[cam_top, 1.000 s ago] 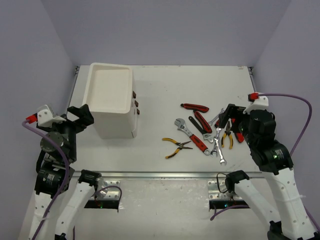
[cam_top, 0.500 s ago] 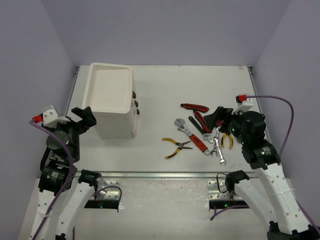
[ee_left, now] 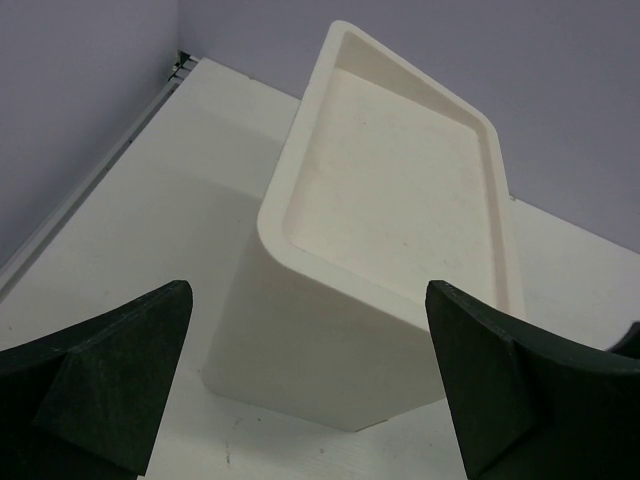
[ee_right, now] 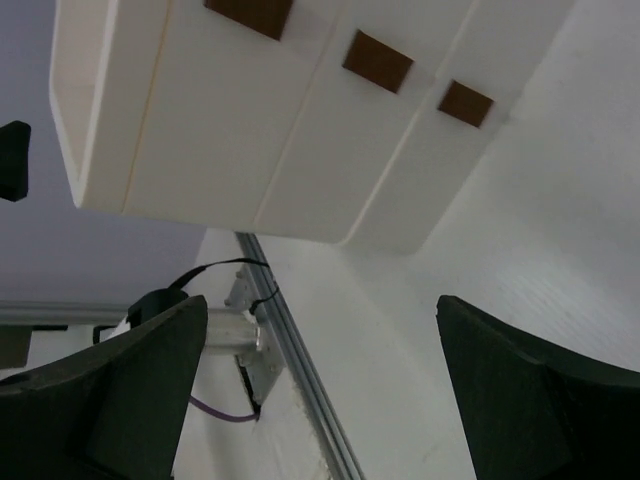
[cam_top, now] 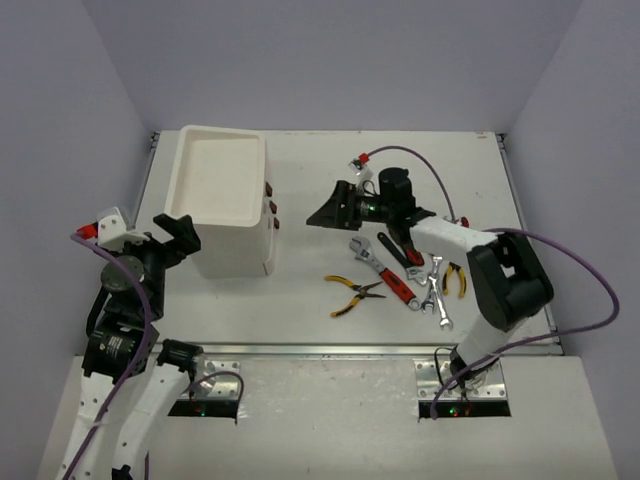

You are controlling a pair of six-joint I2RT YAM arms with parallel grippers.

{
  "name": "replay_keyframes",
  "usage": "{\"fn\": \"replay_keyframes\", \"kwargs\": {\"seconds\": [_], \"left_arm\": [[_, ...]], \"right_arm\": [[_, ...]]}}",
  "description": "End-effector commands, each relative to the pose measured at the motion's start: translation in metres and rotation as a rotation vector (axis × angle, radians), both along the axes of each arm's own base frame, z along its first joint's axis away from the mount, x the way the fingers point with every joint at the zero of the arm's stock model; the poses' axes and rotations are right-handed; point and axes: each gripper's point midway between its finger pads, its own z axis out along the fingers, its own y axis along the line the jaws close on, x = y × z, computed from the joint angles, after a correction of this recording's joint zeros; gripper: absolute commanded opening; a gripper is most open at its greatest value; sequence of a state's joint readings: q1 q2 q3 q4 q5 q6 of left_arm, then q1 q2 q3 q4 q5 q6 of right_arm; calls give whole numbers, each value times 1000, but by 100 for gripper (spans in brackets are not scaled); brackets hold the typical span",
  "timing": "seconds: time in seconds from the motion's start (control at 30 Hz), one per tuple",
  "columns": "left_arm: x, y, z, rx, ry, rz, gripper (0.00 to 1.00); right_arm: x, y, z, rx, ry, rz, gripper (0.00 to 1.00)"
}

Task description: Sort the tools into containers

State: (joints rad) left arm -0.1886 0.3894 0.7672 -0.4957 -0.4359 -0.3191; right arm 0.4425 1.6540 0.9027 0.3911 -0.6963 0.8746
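- At 9 o'clock on the table (cam_top: 330, 160): white box (cam_top: 232, 250), drawers flush, knobs (cam_top: 272, 207) facing 3 o'clock.
- Right gripper (cam_top: 325, 212) spread, empty, facing the knobs; probably there to pull a drawer.
- Left gripper (cam_top: 175, 232) spread, empty, at the box's 7 o'clock corner; maybe bracing.
- Tools (cam_top: 398, 285) loose at 4 o'clock, unsorted.
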Motion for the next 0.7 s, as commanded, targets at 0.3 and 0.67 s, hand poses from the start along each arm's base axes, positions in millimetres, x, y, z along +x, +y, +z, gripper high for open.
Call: {"fn": "replay_keyframes", "kwargs": {"seconds": [0.3, 0.67], "left_arm": [[16, -22, 2, 17, 4, -115, 100], [20, -29, 0, 22, 15, -152, 100]], "right_arm": [[71, 107, 55, 351, -61, 213, 68], [82, 125, 54, 367, -56, 247, 52]]}}
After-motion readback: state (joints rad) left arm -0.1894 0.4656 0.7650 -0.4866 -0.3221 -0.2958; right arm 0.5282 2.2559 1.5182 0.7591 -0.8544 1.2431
